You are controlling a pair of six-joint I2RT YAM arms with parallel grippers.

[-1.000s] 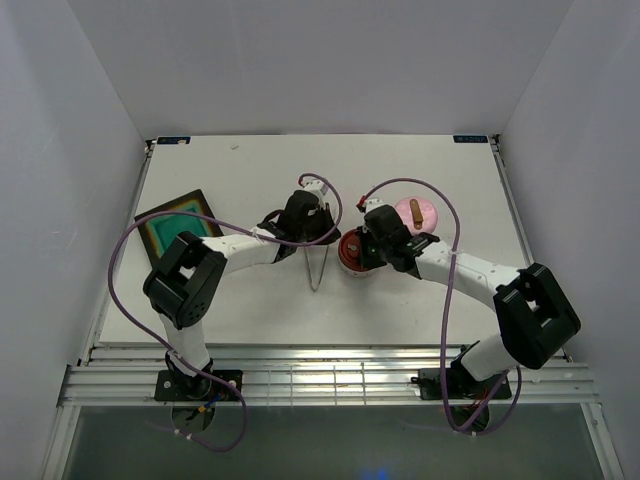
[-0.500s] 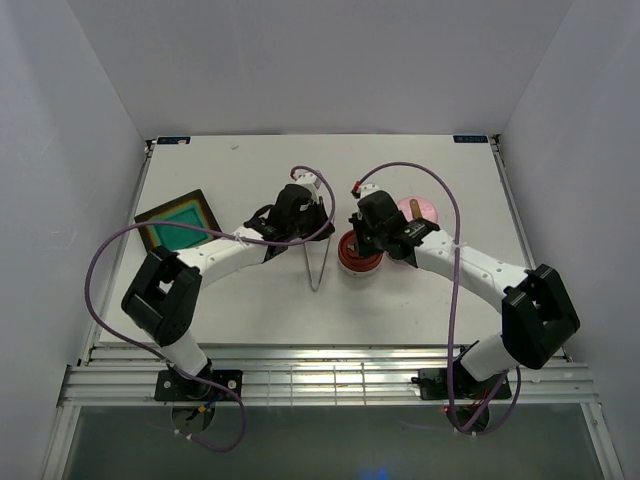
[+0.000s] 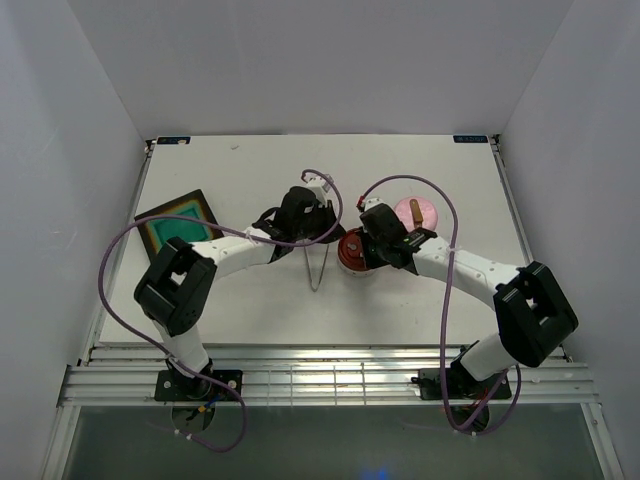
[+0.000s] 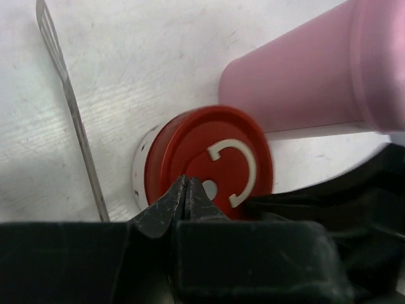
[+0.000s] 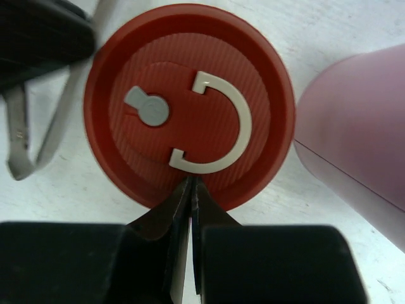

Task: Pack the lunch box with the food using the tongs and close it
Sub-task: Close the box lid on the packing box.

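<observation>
At mid-table, my left gripper (image 4: 186,190) is pinched shut with its tips at the rim of the red round lid (image 5: 190,101). My right gripper (image 5: 192,190) is likewise fully closed at that lid's edge, and neither holds anything. Over the last 1 second both arms swung off and came back, but the lid is still on its round box. Just left of it the tongs (image 3: 318,268) lie where they were. The pink container (image 4: 297,88) sits just beside it on the right, with the black tray (image 3: 165,215) well apart. I judge packing has not begun, and no food shows clearly.
</observation>
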